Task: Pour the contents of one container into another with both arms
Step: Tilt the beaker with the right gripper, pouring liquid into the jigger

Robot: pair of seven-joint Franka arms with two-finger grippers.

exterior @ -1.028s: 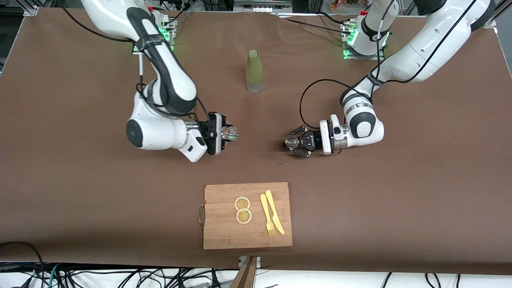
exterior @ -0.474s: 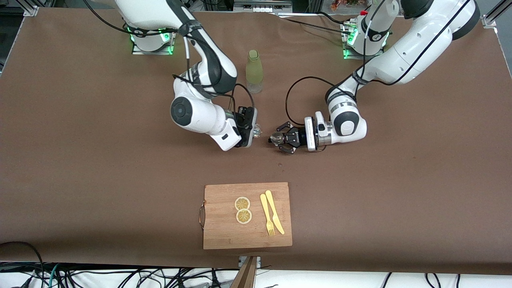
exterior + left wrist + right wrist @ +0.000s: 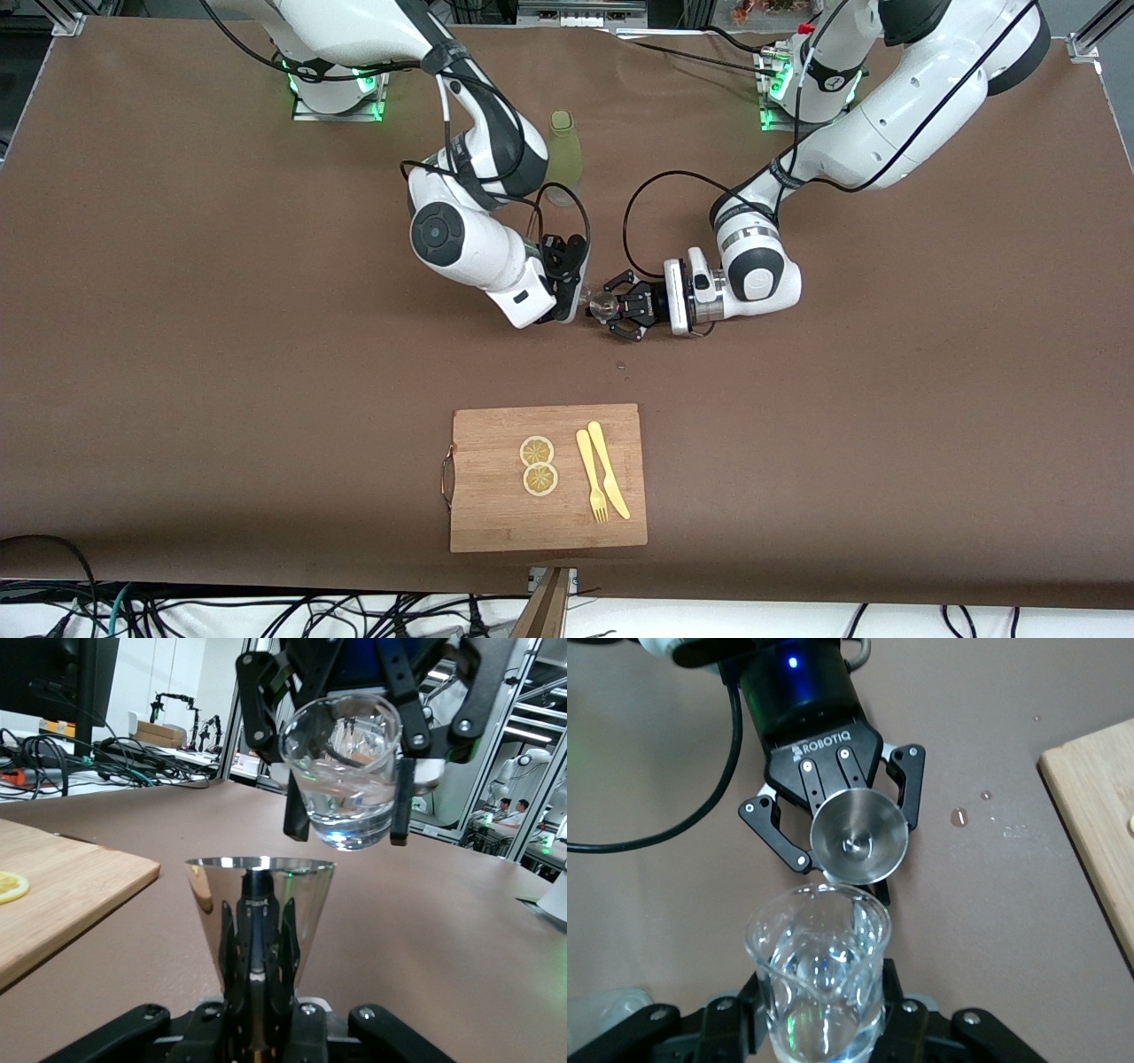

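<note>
My right gripper [image 3: 576, 291] is shut on a clear glass beaker [image 3: 819, 979] that holds some water. In the left wrist view the beaker [image 3: 341, 771] hangs just above the cup's rim, its mouth facing up. My left gripper [image 3: 613, 307] is shut on a shiny metal cone-shaped cup [image 3: 259, 895], upright with its wide mouth up. The cup [image 3: 859, 835] sits right by the beaker. Both grippers meet over the middle of the table. No stream of water shows between beaker and cup.
A green bottle [image 3: 563, 146] stands near the arms' bases, partly hidden by the right arm. A wooden cutting board [image 3: 496, 518] lies nearer the camera with two lemon slices [image 3: 538, 465] and a yellow fork and knife [image 3: 602, 483]. Small droplets [image 3: 620, 364] dot the table.
Both arms have moved toward the table's middle, the right arm somewhat farther. The beaker and the metal cup, once far apart, now nearly touch.
</note>
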